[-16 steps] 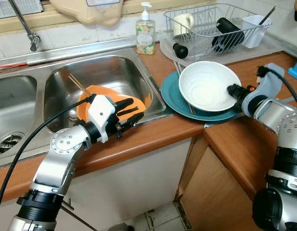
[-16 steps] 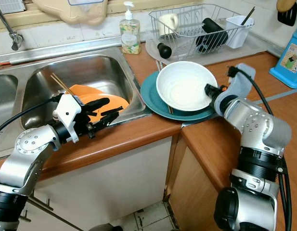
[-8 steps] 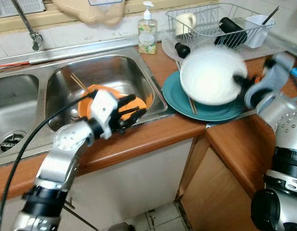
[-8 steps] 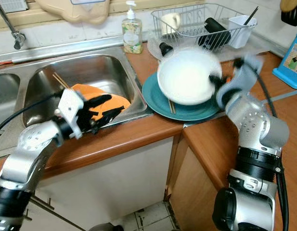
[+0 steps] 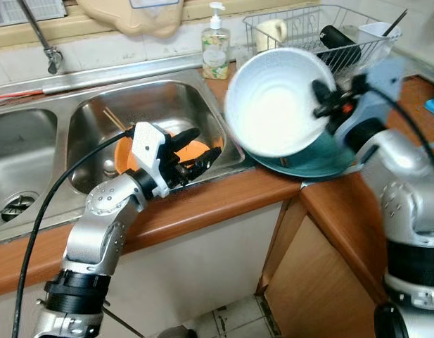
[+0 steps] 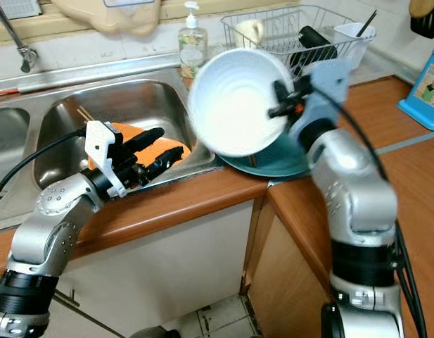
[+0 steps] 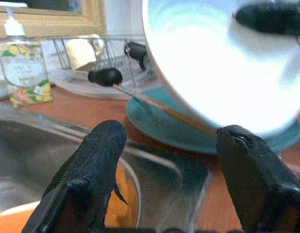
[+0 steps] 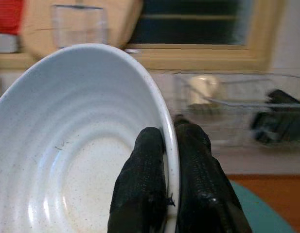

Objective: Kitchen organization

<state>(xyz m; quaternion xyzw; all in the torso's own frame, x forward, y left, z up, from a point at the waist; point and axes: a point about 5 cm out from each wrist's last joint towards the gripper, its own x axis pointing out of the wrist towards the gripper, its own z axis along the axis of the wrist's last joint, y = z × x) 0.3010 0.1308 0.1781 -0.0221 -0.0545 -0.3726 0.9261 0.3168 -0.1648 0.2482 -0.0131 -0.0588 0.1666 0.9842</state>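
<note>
Though tilted — ridged white bowl [image 5: 276, 102] (round).

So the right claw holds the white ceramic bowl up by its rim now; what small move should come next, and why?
Probably carry the white ceramic bowl a little further toward the steel sink basin. The right claw is shut on its rim, the bowl is tilted and off the teal plate, and the open left claw waits above the orange bowl there.
</note>
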